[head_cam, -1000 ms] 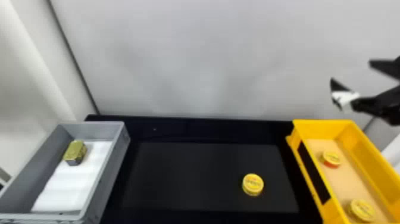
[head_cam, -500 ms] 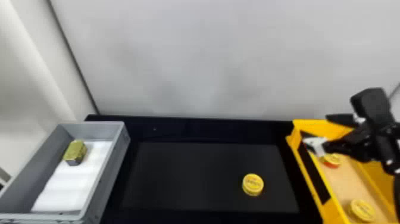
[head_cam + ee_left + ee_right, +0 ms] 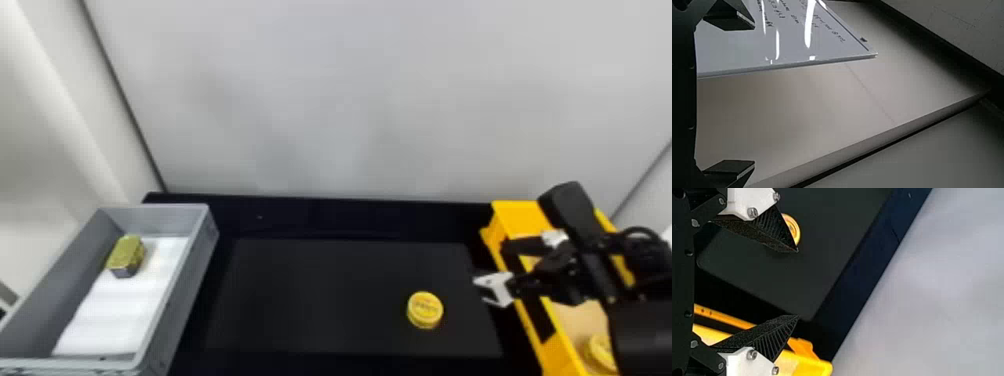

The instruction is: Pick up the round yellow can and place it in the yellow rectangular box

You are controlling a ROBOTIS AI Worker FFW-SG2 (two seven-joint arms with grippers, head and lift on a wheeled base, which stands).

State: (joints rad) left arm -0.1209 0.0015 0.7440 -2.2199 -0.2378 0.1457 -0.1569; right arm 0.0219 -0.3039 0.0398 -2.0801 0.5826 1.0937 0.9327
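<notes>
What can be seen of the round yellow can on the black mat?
The can is short and round, yellow on top and side, with darker print on its top. Metal or plastic, I can't tell. It sits flat, printed face up, near the right end of the mat, left of the yellow box. Only the mat touches it.

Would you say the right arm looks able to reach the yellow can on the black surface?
Probably yes: the right gripper is open nearby, and nothing visible stands between it and the yellow can.
</notes>
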